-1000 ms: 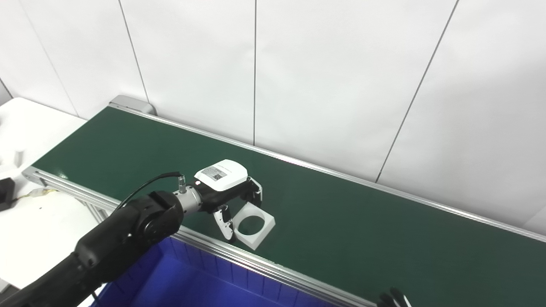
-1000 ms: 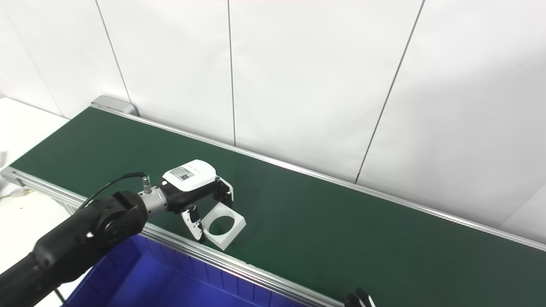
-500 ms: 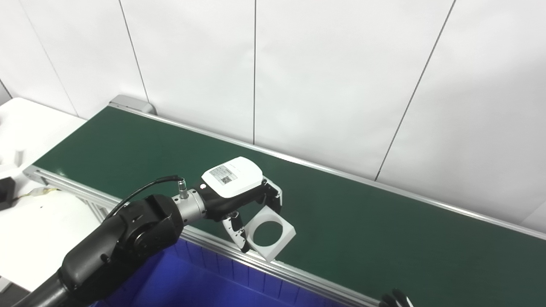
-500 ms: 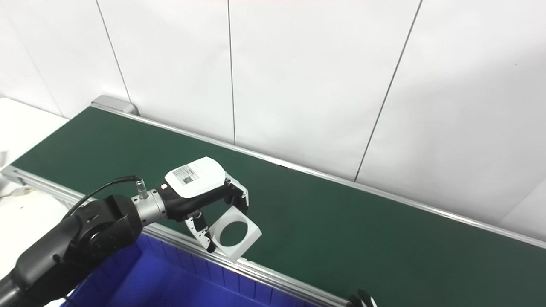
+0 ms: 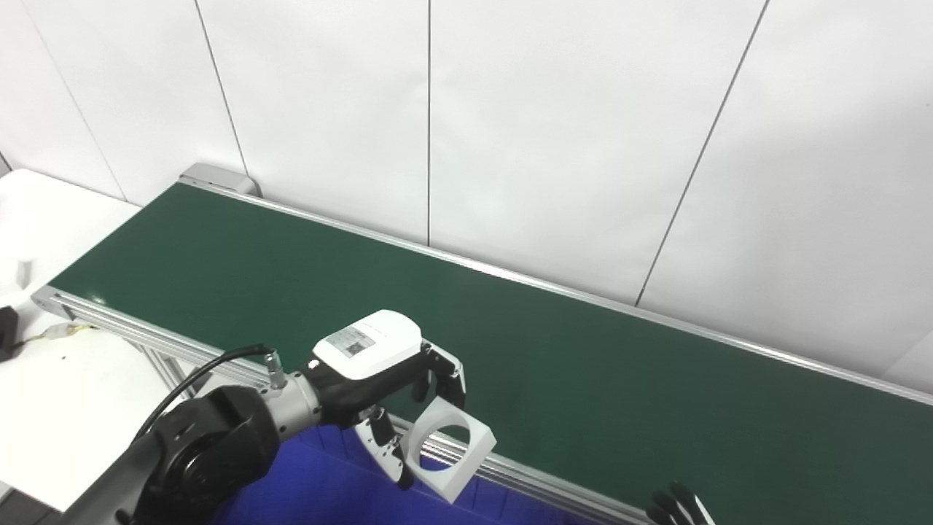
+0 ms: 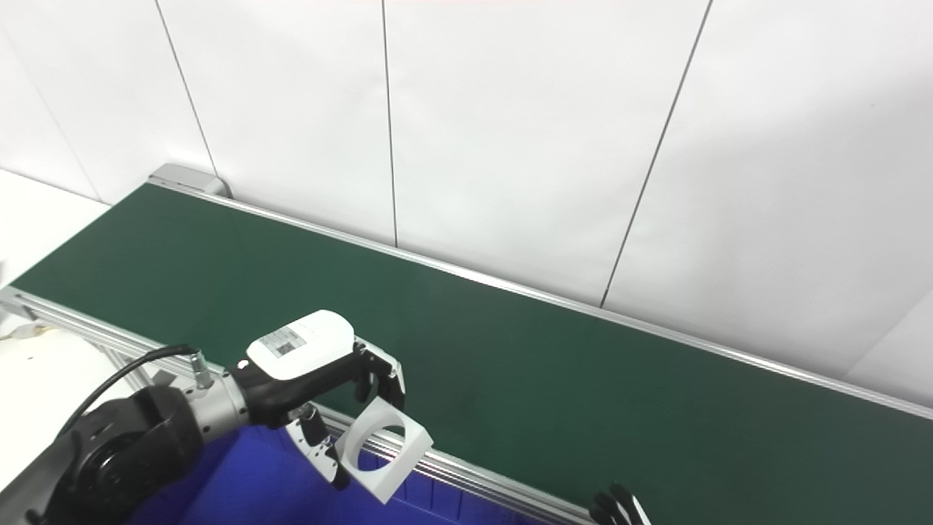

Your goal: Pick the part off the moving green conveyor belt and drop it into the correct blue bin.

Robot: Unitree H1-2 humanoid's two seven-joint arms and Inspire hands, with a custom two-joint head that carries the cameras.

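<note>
My left hand [image 5: 386, 379] is shut on the part [image 5: 450, 458], a white square block with a round hole through it. The block hangs tilted in the air over the conveyor's near rail [image 5: 525, 481] and the far edge of the blue bin [image 5: 328, 488]. Fingers grip its top edge and the thumb [image 5: 383, 446] presses its left side. The green belt [image 5: 583, 379] runs from upper left to lower right, bare where I see it. Only the dark fingertips of my right hand [image 5: 678, 507] poke in at the bottom edge, and they look spread.
A white wall stands right behind the belt. A white table [image 5: 65, 379] with a cable and a small black object lies at the left. The bin's divider ribs show under the rail.
My left hand lifted the block off the belt, then pulled it back toward me and up, from over the belt to over the rail and bin edge. The camera shifted slightly.
</note>
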